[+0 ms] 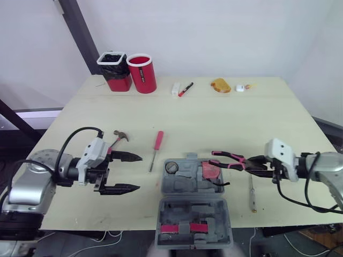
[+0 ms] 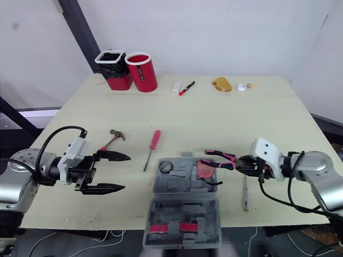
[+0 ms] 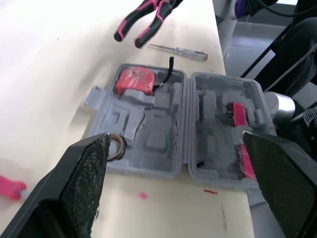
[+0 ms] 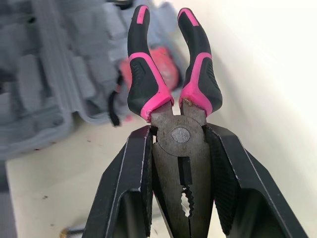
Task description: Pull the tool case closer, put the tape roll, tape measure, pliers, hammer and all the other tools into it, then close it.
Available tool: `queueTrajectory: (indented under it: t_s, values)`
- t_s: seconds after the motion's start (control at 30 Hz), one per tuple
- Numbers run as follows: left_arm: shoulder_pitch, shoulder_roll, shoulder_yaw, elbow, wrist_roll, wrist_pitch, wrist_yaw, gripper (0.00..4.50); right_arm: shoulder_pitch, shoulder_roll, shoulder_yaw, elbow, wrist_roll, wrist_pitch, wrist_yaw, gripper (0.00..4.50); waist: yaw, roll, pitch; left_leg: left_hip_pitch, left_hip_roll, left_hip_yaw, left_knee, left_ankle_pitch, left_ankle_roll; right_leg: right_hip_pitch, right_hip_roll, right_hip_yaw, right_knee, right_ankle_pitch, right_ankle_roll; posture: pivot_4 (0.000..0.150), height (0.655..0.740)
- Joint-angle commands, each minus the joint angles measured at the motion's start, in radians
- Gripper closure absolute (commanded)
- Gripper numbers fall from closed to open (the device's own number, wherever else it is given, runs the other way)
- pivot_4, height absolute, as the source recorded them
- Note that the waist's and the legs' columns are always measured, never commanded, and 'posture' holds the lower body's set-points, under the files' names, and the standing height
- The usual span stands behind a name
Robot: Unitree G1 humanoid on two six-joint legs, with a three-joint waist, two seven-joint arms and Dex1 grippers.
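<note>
Pink-and-black pliers [image 1: 230, 159] sit pinched by their metal head in the right hand [image 1: 256, 163], whose two fingers press on either side of the pivot. Their long axis runs roughly along the worktop's [image 1: 214, 118] near edge, with the handles leading toward the left edge. The handle tips reach over the right rim of the tool case [image 1: 187, 182], which lies open at the middle of the near edge. So the case lies straight ahead of the handles, and my guess is that placing the pliers calls for a short carry that way and then a lowering.

The tray half of the case, the half farther from the near edge, already holds two things. The red tape measure [image 1: 210, 170] is in its right pocket, just beneath the pliers' handles. The tape roll [image 1: 171, 167] is in its far left corner. The middle pockets look unfilled. The lid half hangs at the near edge (it has pink clips inside).

The left hand [image 1: 139, 172] is spread wide and grips nothing. It sits left of the case, and the hammer [image 1: 119, 137] lies just beyond it toward the far edge, so this arm is the nearer one for it. A red screwdriver [image 1: 156, 147] lies between the hammer and the case. A thin screwdriver [image 1: 251, 193] lies on the worktop right of the case, under the right arm.
</note>
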Motion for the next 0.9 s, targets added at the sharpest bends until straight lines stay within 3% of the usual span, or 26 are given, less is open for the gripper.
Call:
queueTrajectory:
  t_s: [0.03, 0.23, 0.6, 0.9]
  values:
    - [-0.025, 0.043, -0.034, 0.035, 0.028, -0.089, -0.064, 0.0, -0.098, 0.049, 0.083, -0.048, -0.042, 0.018, -0.031, 3.49, -0.001, 0.001, 0.001, 0.0, 0.0, 0.0, 0.0, 0.0, 0.0, 0.0, 0.0, 0.0, 0.0, 0.0, 0.0, 0.15, 0.74]
    - [-0.06, 0.053, -0.069, 0.073, 0.031, -0.118, -0.064, 0.0, -0.232, 0.157, 0.254, -0.095, -0.11, 0.138, -0.073, 3.49, 0.007, 0.002, 0.001, -0.002, 0.0, 0.0, 0.0, 0.0, 0.0, -0.002, 0.0, 0.0, 0.0, 0.0, 0.0, 0.15, 0.74]
    - [-0.07, 0.077, -0.119, 0.089, 0.026, -0.14, -0.064, 0.0, -0.288, 0.208, 0.526, -0.13, -0.277, 0.241, -0.104, 3.49, 0.005, 0.001, 0.001, -0.017, 0.0, 0.0, 0.007, 0.0, 0.0, -0.018, 0.0, -0.001, 0.008, 0.0, 0.0, 0.15, 0.74]
    - [-0.041, 0.102, -0.126, 0.062, 0.016, -0.161, -0.064, 0.0, -0.292, 0.282, 0.58, -0.097, -0.349, 0.278, -0.144, 3.49, 0.002, 0.001, 0.001, -0.016, 0.0, 0.0, 0.011, 0.0, 0.0, -0.018, 0.0, 0.0, 0.014, 0.0, 0.0, 0.15, 0.74]
